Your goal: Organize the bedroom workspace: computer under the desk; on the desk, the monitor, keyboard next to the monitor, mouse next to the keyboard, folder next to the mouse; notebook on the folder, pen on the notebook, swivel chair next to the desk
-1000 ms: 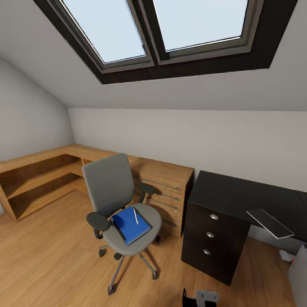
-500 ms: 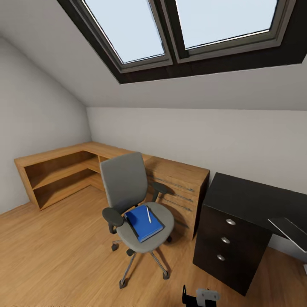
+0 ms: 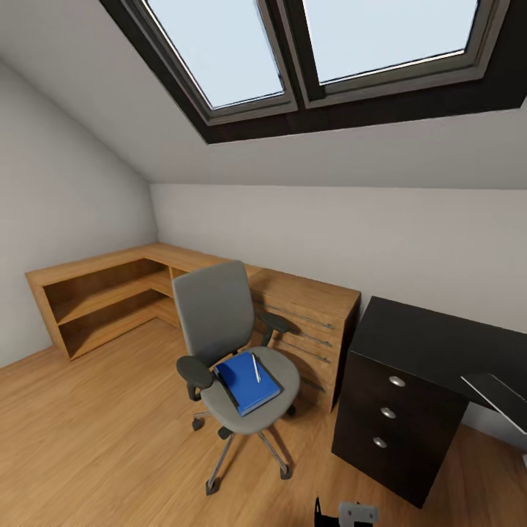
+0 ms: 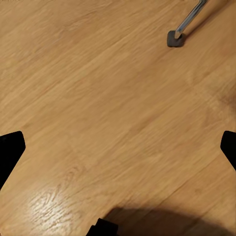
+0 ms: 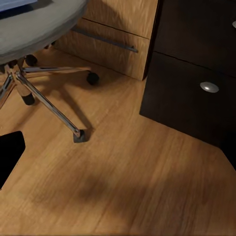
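Overhead, the skylight [image 3: 322, 58] lit the bedroom, and the swivel chair [image 3: 227, 351] stood on the wood floor [image 3: 95, 432] just left of the desk [image 3: 432, 366], apart from it. On the chair's seat lay the folder [image 3: 245, 382] with the pen [image 3: 255, 368] across it. Wooden shelving [image 3: 110, 296] ran behind the chair. Left gripper [image 4: 118, 147] was spread wide over bare floor; whether the right gripper [image 3: 345, 512] was open or closed, I cannot tell

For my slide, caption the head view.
Attic bedroom: blue folder and pen on the grey swivel chair, beside the black desk.
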Available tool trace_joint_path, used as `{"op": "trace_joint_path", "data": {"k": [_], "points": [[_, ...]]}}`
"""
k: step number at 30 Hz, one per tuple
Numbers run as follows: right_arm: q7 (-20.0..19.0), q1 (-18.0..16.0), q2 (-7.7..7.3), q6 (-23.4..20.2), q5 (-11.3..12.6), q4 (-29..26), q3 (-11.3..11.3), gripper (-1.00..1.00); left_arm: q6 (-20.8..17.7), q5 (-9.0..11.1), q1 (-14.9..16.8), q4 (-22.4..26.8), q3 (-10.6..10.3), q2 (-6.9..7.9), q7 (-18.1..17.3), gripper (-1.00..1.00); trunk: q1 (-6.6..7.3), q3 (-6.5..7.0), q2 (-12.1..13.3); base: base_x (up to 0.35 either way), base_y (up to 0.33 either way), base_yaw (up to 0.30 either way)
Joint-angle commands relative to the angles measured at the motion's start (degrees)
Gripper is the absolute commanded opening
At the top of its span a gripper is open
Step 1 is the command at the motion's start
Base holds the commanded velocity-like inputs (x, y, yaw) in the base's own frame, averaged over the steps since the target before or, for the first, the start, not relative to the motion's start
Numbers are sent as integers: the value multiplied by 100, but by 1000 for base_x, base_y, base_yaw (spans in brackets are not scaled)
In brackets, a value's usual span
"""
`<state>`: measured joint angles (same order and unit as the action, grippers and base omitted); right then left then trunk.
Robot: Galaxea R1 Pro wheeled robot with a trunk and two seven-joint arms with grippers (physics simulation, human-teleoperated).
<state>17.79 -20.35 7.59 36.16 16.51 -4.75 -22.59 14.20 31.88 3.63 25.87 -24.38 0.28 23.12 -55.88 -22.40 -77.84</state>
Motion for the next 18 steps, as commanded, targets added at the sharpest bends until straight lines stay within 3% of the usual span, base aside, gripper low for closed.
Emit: {"op": "trace_joint_path", "data": {"k": [1, 18], "points": [[28, -4, 0, 22, 36, -15, -48, 100, 30, 47, 6, -62, -56, 7, 35, 100, 0, -11, -4, 0, 0, 111], [27, -4, 6, 23, 36, 0, -52, 100, 30, 55, 6, -73, -54, 7, 26, 100, 0, -129, -4, 0, 0, 161]]}}
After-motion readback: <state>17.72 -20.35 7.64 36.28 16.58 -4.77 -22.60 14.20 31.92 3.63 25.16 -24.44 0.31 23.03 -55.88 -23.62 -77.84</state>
